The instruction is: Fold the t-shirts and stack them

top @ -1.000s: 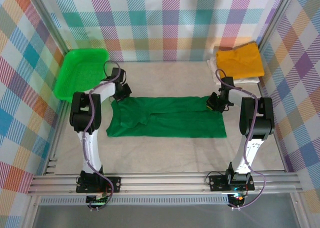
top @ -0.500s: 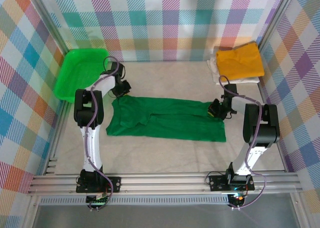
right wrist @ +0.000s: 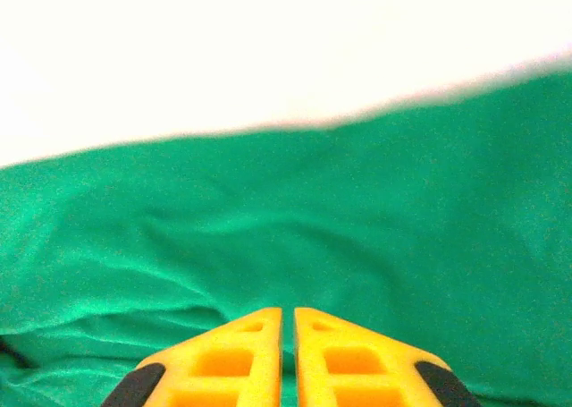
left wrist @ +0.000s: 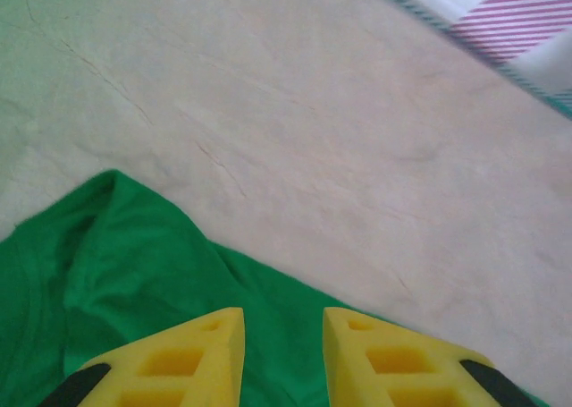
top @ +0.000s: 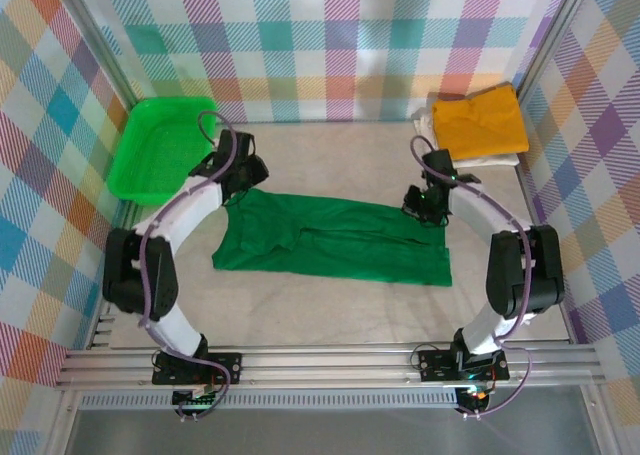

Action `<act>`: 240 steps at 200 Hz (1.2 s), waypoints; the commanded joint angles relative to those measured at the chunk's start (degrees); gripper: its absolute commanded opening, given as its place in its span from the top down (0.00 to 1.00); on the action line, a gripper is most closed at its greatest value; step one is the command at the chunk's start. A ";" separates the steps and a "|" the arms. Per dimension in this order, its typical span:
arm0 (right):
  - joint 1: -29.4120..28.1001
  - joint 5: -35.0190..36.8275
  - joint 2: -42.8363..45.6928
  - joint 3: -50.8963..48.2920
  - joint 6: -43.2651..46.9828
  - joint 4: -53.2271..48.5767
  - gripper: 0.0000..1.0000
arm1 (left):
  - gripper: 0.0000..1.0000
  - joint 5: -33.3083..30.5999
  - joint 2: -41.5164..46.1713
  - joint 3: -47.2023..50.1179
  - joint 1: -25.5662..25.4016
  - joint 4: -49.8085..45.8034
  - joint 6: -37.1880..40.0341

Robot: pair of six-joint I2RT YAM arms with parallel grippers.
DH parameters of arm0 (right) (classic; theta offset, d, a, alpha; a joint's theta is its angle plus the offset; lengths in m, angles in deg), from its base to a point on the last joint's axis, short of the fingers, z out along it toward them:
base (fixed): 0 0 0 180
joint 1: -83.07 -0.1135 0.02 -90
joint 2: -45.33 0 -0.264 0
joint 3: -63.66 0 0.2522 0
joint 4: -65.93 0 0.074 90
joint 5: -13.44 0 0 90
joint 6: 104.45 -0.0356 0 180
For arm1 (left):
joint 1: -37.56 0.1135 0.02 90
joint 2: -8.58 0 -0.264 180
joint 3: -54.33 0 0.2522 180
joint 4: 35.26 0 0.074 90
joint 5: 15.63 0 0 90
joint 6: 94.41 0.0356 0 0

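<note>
Dark green t-shirt (top: 330,240) spread across table (top: 330,155) middle. Left gripper (left wrist: 281,322) parted over its far-left corner; right gripper (right wrist: 288,313) closed at far-right corner, grip on cloth unclear. Pinch both corners level before folding.

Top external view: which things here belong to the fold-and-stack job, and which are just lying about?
Part of the job:
- dark green t-shirt, spread out mid-table
- mustard yellow t-shirt, folded, far right corner
- white t-shirt, under the yellow one

Just lying about:
- bright green mesh basket, far left corner
</note>
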 commanded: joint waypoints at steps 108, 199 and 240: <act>-4.15 3.73 -18.15 10.78 4.71 -5.42 1.00 | 1.00 2.93 -18.62 6.85 -1.75 7.95 -10.76; -5.03 -5.79 -10.71 -4.41 -4.32 -1.94 1.00 | 1.00 6.16 -44.58 -36.96 -1.48 -7.85 1.83; -15.34 -10.25 -4.67 -11.21 -11.70 0.08 1.00 | 1.00 10.01 -58.70 -67.24 -1.22 -19.86 7.87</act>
